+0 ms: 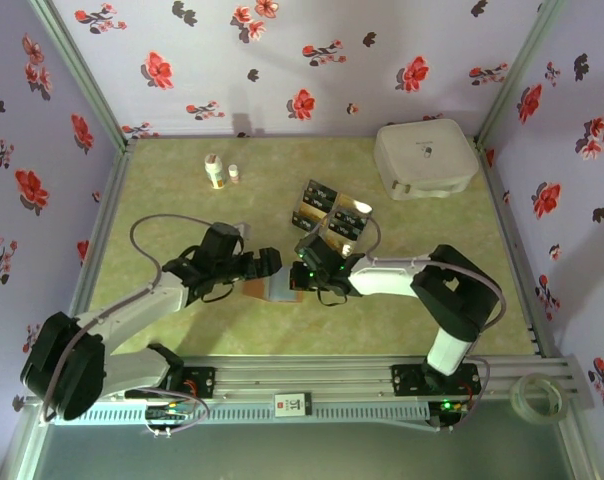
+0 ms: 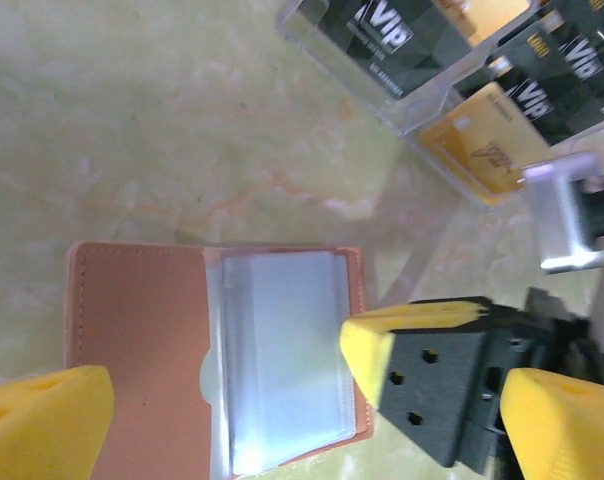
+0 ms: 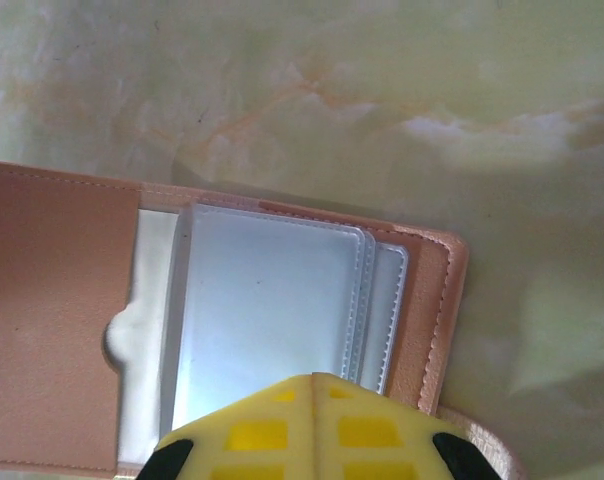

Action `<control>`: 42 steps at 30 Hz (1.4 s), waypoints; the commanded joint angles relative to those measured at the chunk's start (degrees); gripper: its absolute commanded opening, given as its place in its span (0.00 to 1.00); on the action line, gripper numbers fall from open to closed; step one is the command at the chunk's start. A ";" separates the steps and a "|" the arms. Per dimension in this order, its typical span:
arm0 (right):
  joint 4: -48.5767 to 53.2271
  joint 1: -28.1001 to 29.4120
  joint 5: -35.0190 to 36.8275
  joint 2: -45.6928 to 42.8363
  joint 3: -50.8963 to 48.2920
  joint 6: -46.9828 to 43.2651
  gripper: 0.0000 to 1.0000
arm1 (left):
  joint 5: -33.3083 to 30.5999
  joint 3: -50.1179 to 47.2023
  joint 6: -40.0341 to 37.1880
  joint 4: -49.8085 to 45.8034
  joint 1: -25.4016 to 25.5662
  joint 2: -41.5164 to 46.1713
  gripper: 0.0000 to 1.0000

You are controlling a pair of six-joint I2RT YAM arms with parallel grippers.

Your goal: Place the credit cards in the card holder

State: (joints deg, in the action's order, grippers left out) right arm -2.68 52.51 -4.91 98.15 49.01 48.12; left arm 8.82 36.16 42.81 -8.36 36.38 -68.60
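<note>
No card is loaded yet. The card holder [image 3: 72, 320] is laid open near the table's centre, between the grippers, and its clear sleeves [image 3: 267, 310] are seen empty. The credit cards [image 2: 479, 140] are seen in the clear tray [image 2: 300, 25], just far-right of the holder.

The left gripper [image 1: 265, 266] is spread wide, with nothing held. The right gripper [image 3: 317, 425] is pinched shut and empty at the holder's right edge.

Counted: one holder, one tray, at least five cards (three black, two gold). Others may be hidden.

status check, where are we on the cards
Left end effector open. Right end effector shut, over the card holder. Holder lies open, sleeves empty; credit cards in clear tray. Nothing seen in the way.
</note>
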 commanded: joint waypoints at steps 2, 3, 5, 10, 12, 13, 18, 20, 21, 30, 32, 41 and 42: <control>3.56 0.07 2.39 -2.85 1.00 -1.60 0.00 | 0.55 -2.20 0.43 4.38 0.27 -1.32 1.00; 4.21 0.11 2.81 -3.08 1.16 -1.75 0.01 | 0.04 -2.75 0.26 4.49 0.27 -1.41 1.00; 5.73 0.13 3.96 -3.32 1.81 -2.23 0.07 | -0.86 -3.68 -0.26 4.75 0.27 -1.37 1.00; 10.50 -0.02 6.48 -4.54 4.21 -4.08 0.20 | -2.37 -5.57 -1.08 5.33 0.27 -1.15 1.00; 11.63 -0.08 7.01 -4.77 5.03 -4.81 0.20 | -2.83 -6.16 -1.36 5.58 0.28 -1.17 1.00; 11.99 -0.12 7.02 -4.75 5.39 -5.18 0.20 | -3.07 -6.41 -1.45 5.71 0.27 -1.19 1.00; 8.25 -1.57 3.37 -4.05 5.15 -4.24 0.18 | -3.92 -7.88 -2.67 6.43 0.27 -1.45 1.00; 6.89 -2.15 1.66 -3.18 5.47 -3.57 0.17 | -4.31 -7.95 -3.32 6.18 0.27 -1.80 1.00; 6.56 -2.29 1.08 -2.56 5.85 -3.47 0.17 | -4.28 -8.07 -3.66 6.16 0.27 -1.98 0.99; 5.93 -2.29 -1.06 2.19 8.78 -3.21 0.21 | -5.04 -8.40 -5.96 6.58 0.32 -4.56 0.99; 5.85 -2.26 -1.24 2.88 8.98 -3.21 0.24 | -5.13 -8.39 -6.23 7.00 0.27 -5.14 0.98; 5.67 -2.33 -1.60 4.84 9.39 -3.03 0.30 | -6.02 -8.11 -7.01 6.08 0.40 -6.21 0.96; 5.72 -2.38 -1.60 5.10 9.40 -3.11 0.30 | -6.16 -7.99 -7.10 5.53 0.36 -5.98 0.95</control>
State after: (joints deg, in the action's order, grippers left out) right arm 3.90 50.28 -6.22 102.04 56.97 44.80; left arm 4.43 28.34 37.26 -2.13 36.38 -74.30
